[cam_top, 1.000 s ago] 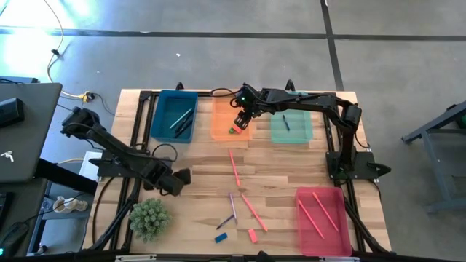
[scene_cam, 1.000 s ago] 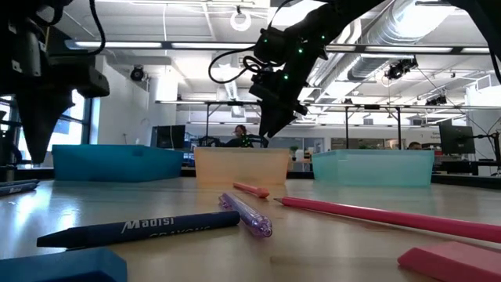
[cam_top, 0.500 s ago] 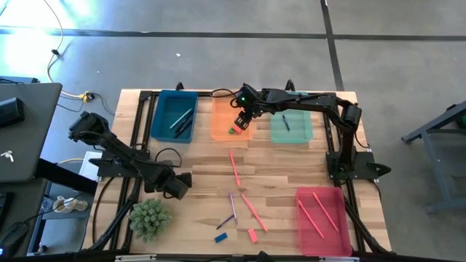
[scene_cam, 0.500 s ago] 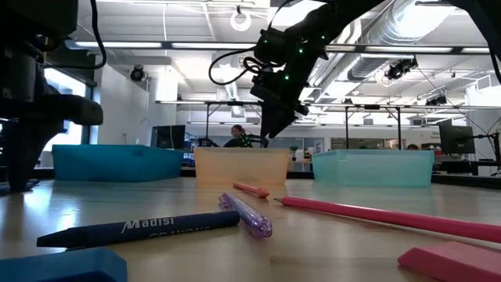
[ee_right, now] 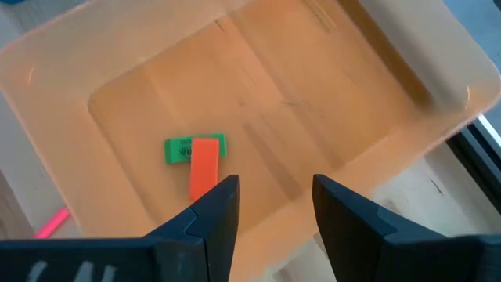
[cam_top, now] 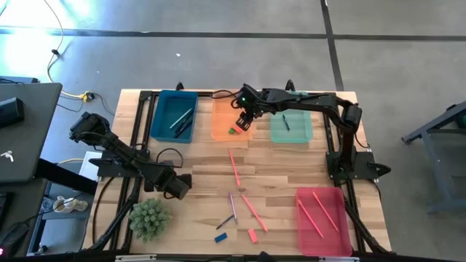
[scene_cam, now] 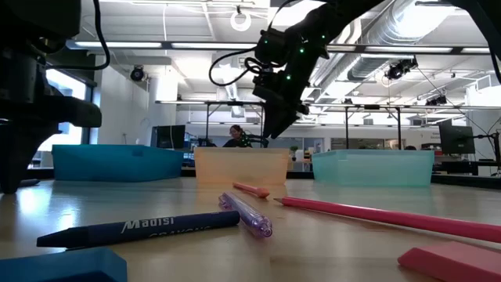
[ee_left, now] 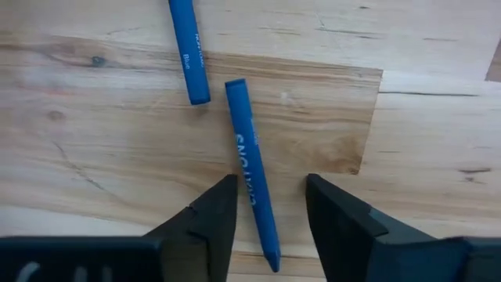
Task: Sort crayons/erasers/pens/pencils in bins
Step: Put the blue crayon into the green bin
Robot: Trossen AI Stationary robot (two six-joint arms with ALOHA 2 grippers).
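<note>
Two jaw sets | my left jaws (ee_left: 266, 205) spread, straddling blue crayon (ee_left: 251, 178) on desk (ee_left: 423, 117) | my right jaws (ee_right: 270, 205) spread, empty, above orange bin (ee_right: 47, 125)

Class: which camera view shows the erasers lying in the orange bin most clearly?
The right wrist view: the green eraser and orange-red eraser lie touching on the orange bin's floor. The high view gives only specks of them; the low view hides them behind the wall; the left wrist view misses them.

Four bins (cam_top: 173, 116), four erasers (cam_top: 221, 237), at least three blue crayons (ee_left: 250, 180).
</note>
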